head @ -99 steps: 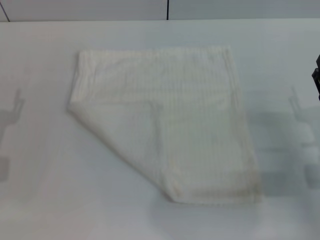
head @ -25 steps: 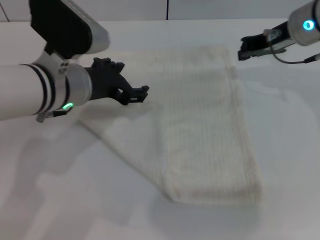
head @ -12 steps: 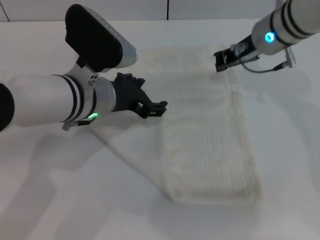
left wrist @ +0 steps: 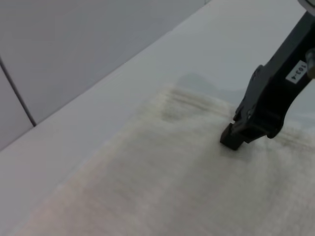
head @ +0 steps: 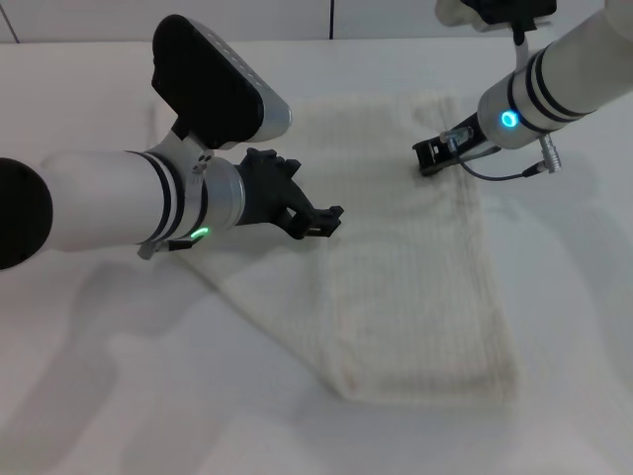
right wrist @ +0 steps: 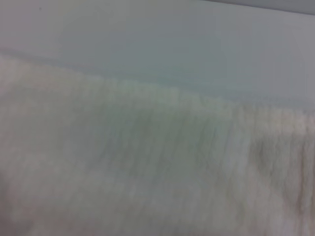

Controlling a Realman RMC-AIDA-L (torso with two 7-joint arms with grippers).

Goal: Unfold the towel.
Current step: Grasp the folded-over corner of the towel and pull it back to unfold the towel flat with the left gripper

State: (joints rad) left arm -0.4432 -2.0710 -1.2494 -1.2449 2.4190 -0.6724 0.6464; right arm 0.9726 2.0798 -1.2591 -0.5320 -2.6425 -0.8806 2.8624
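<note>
The cream ribbed towel (head: 415, 297) lies flat on the white table, with its near-left part folded over as a triangular flap. My left gripper (head: 321, 223) reaches in from the left and hovers open over the flap's corner, near the towel's middle. My right gripper (head: 427, 158) is down at the towel's far right corner, touching or just above the cloth. The left wrist view shows the towel (left wrist: 147, 187) with the right gripper (left wrist: 234, 140) resting its black tip on it. The right wrist view is filled by the towel (right wrist: 147, 172) close up.
The white table (head: 99, 396) spreads all around the towel. A grey wall with a dark vertical seam (head: 330, 18) runs along the table's far edge. The left arm's bulky white and black forearm (head: 119, 198) covers the towel's far left corner.
Both arms came into view from the sides and moved in over the towel. The left gripper advanced right toward the flap's corner. The right gripper dropped down and left onto the far right corner.
</note>
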